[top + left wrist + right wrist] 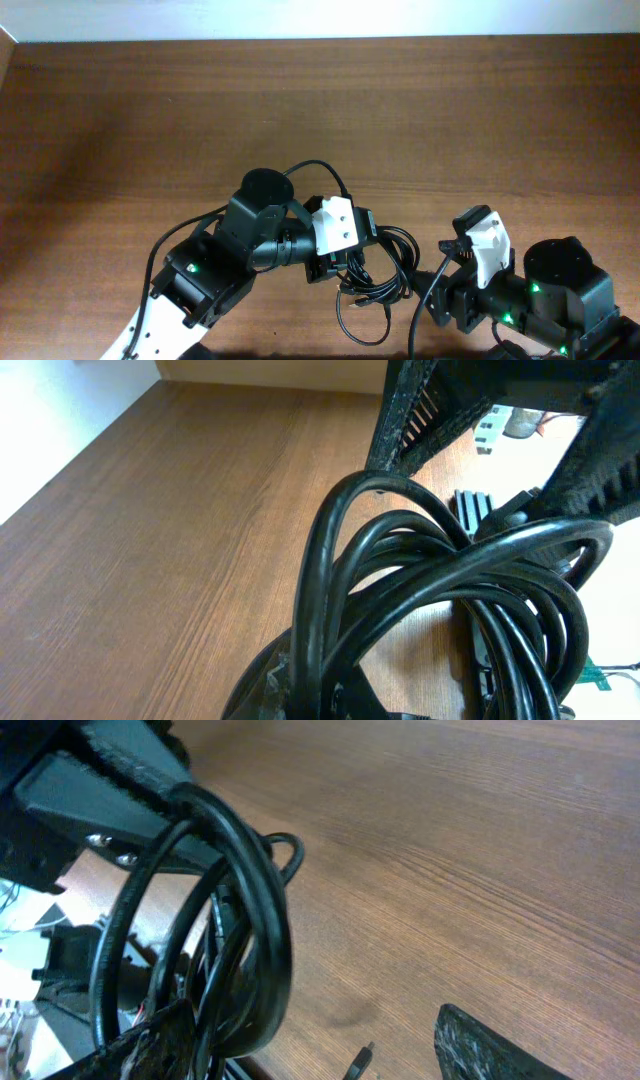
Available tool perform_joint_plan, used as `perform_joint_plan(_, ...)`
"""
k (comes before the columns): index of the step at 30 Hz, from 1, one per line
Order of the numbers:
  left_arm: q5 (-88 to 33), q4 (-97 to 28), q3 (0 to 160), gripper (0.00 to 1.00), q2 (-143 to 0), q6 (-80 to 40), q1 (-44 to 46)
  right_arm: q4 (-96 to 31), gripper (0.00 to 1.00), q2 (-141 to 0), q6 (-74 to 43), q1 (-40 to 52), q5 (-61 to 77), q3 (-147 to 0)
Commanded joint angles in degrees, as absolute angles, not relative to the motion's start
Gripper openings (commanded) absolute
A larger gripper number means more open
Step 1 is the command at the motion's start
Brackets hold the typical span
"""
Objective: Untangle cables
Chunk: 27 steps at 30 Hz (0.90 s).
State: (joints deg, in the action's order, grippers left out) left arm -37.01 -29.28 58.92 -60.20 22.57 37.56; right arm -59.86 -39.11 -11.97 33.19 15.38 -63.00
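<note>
A tangle of black cables point(378, 283) hangs above a wooden table point(150, 100), held in the tips of the left gripper point(340, 265), on the side facing the right arm. Its loops stretch roughly along the line from one gripper to the other, and one slack loop trails back toward the arm bases. The bundle hangs between the two grippers, and the left one is nearer.

The left gripper is pinched almost closed. In its wrist view the loops rise to its fingers point(420, 410), so it appears to grip the bundle.

The right gripper point(450, 258) stands just past the bundle's other end, jaws spread wide, holding nothing. In its wrist view dark loops cross one finger point(110, 770), but it is unclear whether they touch it.
</note>
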Motion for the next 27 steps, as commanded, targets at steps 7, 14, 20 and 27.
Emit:
perform_joint_plan(7,-51.2,-29.1,59.2,0.00,-59.5,22.9,37.7,-59.3,0.73,-38.9,-15.5,33.0,5.1,-63.9)
perform_joint_plan(14,-65.4,-23.7,59.2,0.00,-59.5,24.3,37.7,-60.9,0.73,-39.1,-15.5,33.0,-1.3,-63.9)
perform_joint_plan(20,-68.8,-23.8,59.2,0.00,-59.5,24.3,37.7,-65.5,0.73,-39.1,-26.9,33.0,-20.3,-63.9)
perform_joint_plan(27,-57.5,-28.8,59.2,0.00,-59.5,23.9,37.7,-65.7,0.72,-39.1,-30.5,33.0,-21.3,-63.9)
